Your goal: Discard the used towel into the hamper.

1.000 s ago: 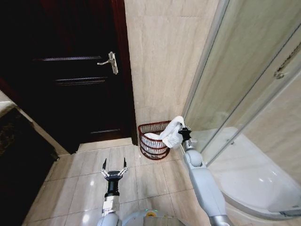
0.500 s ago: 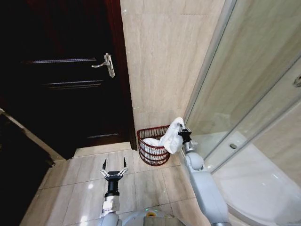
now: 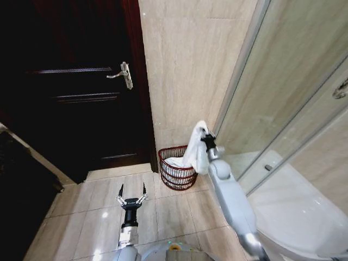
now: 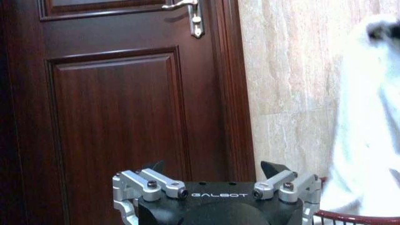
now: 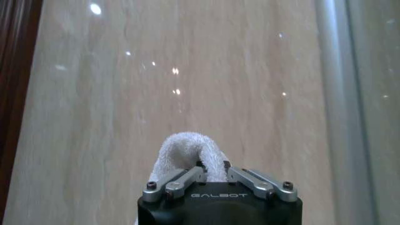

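Observation:
The white towel [image 3: 197, 147] hangs from my right gripper [image 3: 204, 132], which is shut on its top fold above the right rim of the hamper [image 3: 176, 174]. The towel's lower end reaches down to the basket's rim. The hamper is a dark red wire basket on the floor against the wall, with white cloth inside. In the right wrist view the towel [image 5: 180, 152] bulges out between the closed fingers of the right gripper [image 5: 212, 165]. My left gripper [image 3: 132, 191] hovers open over the floor tiles, left of the hamper. In the left wrist view the towel [image 4: 368, 122] and the hamper's rim [image 4: 356, 218] show beside the open left gripper [image 4: 216, 169].
A dark wooden door [image 3: 81, 92] with a metal handle [image 3: 124, 75] stands left of the hamper. A beige tiled wall [image 3: 190, 65] is behind it. A glass shower enclosure [image 3: 293, 125] with a white tray [image 3: 296, 217] closes off the right side.
My right gripper has lifted the towel higher and slightly left, above the hamper's rim. The left arm has stayed put. Over the whole second the camera view shifted.

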